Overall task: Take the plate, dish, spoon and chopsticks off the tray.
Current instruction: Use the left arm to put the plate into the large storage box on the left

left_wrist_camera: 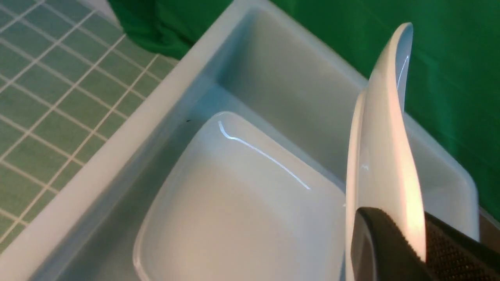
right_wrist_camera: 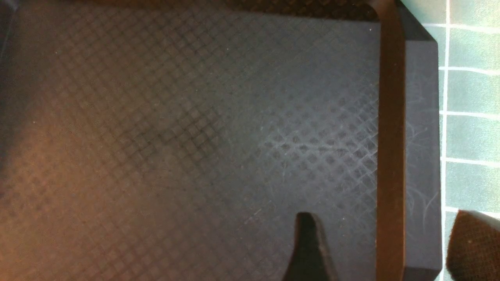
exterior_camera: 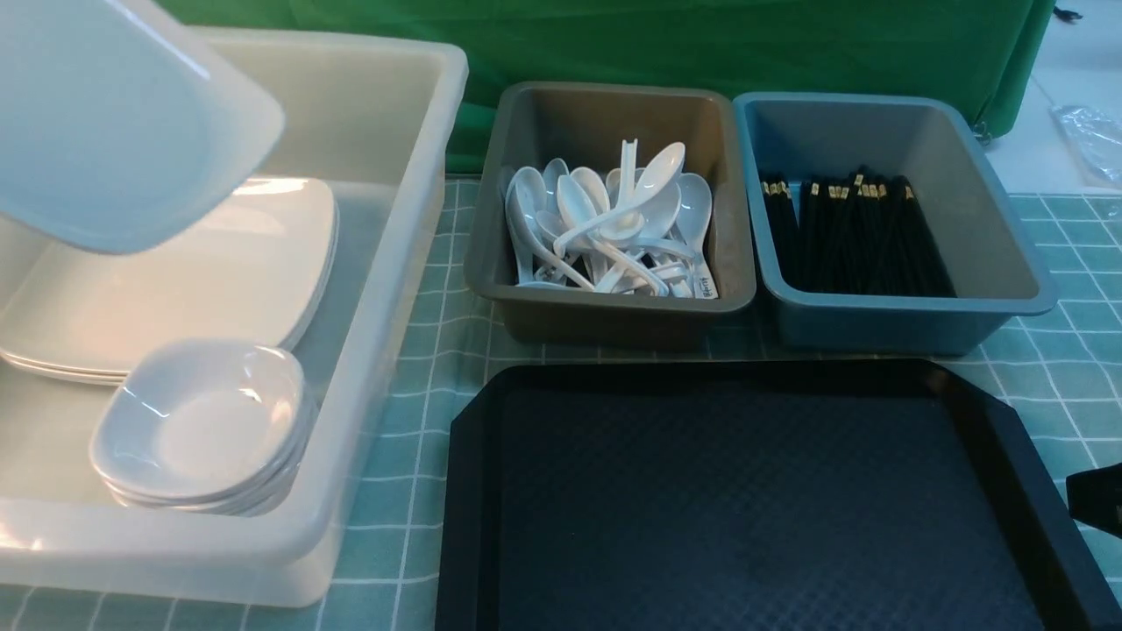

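Green cloth [exterior_camera: 701, 44] is hanging behind a table that is wearing a pale green checked tablecloth [exterior_camera: 412, 368]. We are holding the plate [exterior_camera: 114, 123] steeply tilted above the translucent white bin [exterior_camera: 403, 263] at the table's left side. The left gripper [left_wrist_camera: 394, 218] is clamping its black textured fingers [left_wrist_camera: 371, 242] on the plate's rim, over a stack of matching plates [exterior_camera: 202, 280] lying in that bin. A stack of small deep dishes [exterior_camera: 206, 421] is sitting in the bin's near part, just beside the plates. Toward the table's far edge, white soup spoons [exterior_camera: 605, 219] are lying heaped in a grey-brown bin [exterior_camera: 491, 263], and black chopsticks [exterior_camera: 859, 237] are lying in the blue-grey bin [exterior_camera: 1008, 263] right of it. Our black tray [exterior_camera: 1034, 456] is sitting at the near edge. The right gripper [right_wrist_camera: 390, 242] is hovering over the tray's right rim, its fingers spread wide and gripping nothing.
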You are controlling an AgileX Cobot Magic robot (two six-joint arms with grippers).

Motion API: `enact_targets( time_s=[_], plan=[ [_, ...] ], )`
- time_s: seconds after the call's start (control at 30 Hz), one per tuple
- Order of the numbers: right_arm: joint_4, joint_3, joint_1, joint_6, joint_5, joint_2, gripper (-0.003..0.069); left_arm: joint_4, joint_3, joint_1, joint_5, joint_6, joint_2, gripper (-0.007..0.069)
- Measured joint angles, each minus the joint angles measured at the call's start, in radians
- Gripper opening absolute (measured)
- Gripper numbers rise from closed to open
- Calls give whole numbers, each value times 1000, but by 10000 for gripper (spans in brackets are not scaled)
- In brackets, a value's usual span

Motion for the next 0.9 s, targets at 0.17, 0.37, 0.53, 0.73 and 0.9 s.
enact_targets(
  time_s=[0.17, 0.37, 0.53, 0.73, 0.9],
  plan=[
    [0, 0, 0, 0, 0, 0, 479, -39, 136, -1, -156, 24, 50, 29],
    [0, 0, 0, 0, 0, 0, 479, -194, 195, -3, -214, 151, 134, 31],
    [0, 0, 0, 1, -3, 0, 479, -261, 195, -3, -234, 253, 201, 31],
    [0, 0, 0, 4, -3, 0, 479, -273, 195, -21, -231, 279, 273, 27],
    [0, 0, 0, 7, -4, 0, 479, -248, 195, -52, -274, 289, 288, 27]
  ],
)
